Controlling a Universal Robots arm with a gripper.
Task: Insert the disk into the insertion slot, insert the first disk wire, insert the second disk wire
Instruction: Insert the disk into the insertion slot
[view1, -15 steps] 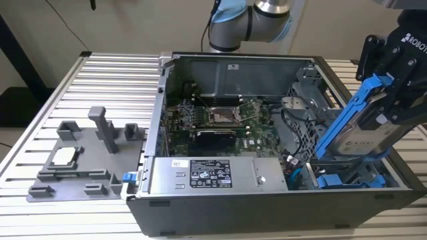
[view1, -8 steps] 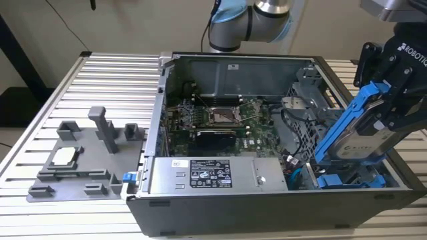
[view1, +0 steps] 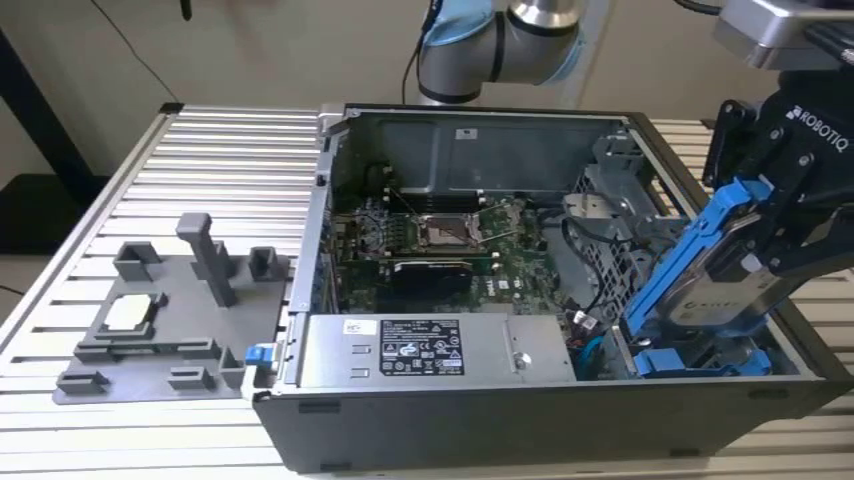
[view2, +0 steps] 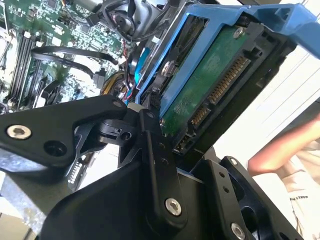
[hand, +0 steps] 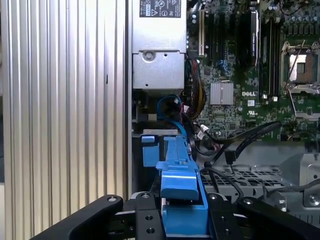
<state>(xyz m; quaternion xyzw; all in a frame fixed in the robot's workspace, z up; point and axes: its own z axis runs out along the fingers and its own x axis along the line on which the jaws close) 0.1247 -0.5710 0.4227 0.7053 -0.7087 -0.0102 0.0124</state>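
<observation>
My gripper (view1: 777, 243) is shut on the disk (view1: 727, 285), a silver-grey drive in a bright blue carrier frame (view1: 678, 268). The disk is tilted steeply over the right front corner of the open computer case (view1: 534, 420). Its lower end reaches down into the insertion slot (view1: 694, 350) beside another blue carrier (view1: 714, 364). In the second wrist view the disk's green circuit board and connectors (view2: 212, 85) face the camera, held between the black fingers (view2: 150, 145). In the first wrist view the blue carrier (hand: 182, 197) sits in my gripper (hand: 182, 212). Blue and black wires (hand: 172, 107) lie loose by the bay.
The case holds a motherboard (view1: 427, 240) and a grey power supply (view1: 414, 350). A grey fixture plate (view1: 160, 320) with upright pegs lies on the ribbed metal table (view1: 200, 160) at the exterior view's left. A person's hand (view2: 280, 150) appears in the second wrist view.
</observation>
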